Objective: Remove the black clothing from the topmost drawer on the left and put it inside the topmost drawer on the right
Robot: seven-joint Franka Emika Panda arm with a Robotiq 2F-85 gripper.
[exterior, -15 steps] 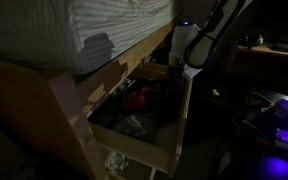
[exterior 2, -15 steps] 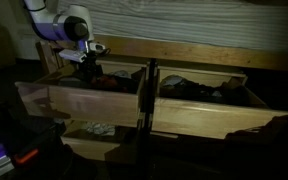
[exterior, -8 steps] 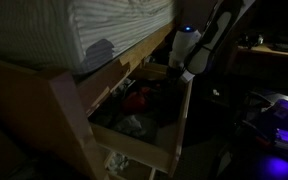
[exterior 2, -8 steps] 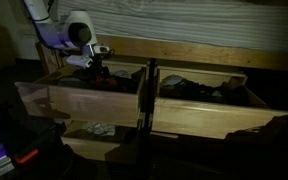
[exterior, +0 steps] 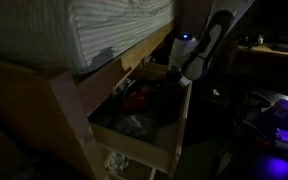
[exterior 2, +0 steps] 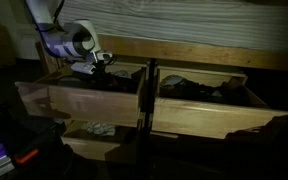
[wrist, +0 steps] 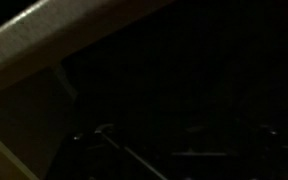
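At left drawer (exterior 2: pixel 84 98), tool (exterior 2: pixel 101 65); wrist view shows only wood edge (wrist: pixel 54 35).

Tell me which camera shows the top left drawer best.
An exterior view is best: it shows the top left drawer whole from the front, pulled open with dark contents inside. In an exterior view taken from its end, much of it is lost in shadow. The wrist view shows only a wooden edge and darkness.
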